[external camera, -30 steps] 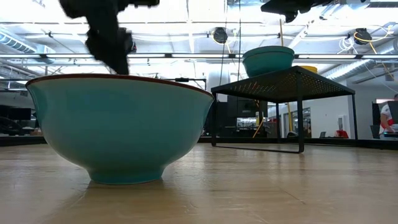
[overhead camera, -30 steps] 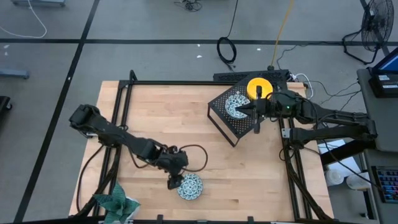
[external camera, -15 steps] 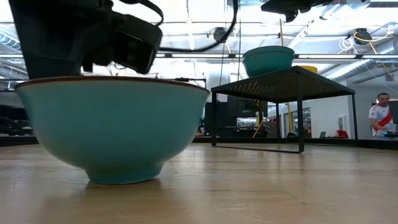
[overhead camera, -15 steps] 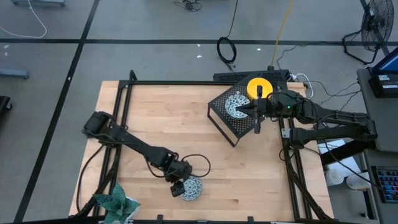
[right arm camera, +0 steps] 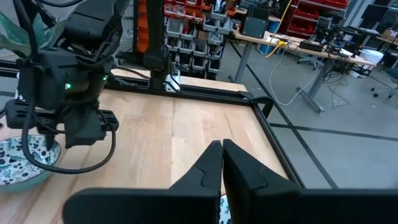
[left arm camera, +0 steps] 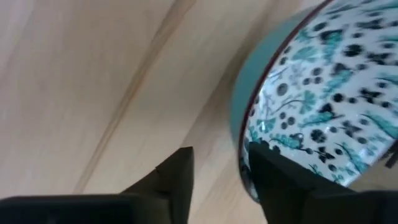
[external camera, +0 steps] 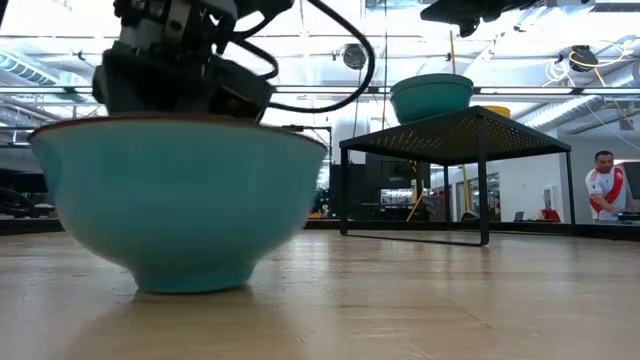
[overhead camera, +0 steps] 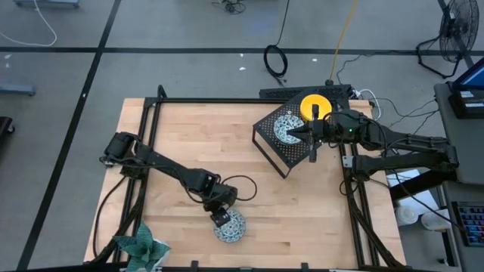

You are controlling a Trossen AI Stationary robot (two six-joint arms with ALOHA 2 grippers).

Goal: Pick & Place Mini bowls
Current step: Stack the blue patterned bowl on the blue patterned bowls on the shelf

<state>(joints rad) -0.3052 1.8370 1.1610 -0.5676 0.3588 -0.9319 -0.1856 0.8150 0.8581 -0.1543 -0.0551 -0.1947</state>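
The left tool is straddling the round teal-patterned white mini bowl rim, not yet clamped; closing off-centre risks tipping it. The right tool is hanging clenched, empty.

Right gripper: two dark fingers pressed together, foreground. Table: pale wood, black frame along its far edge. Left gripper: dark, cabled, green light lit, standing at the rim of a patterned bowl on the table. Green cloth: partly hidden behind that arm. Background: shelving with bins, workbenches, grey floor.
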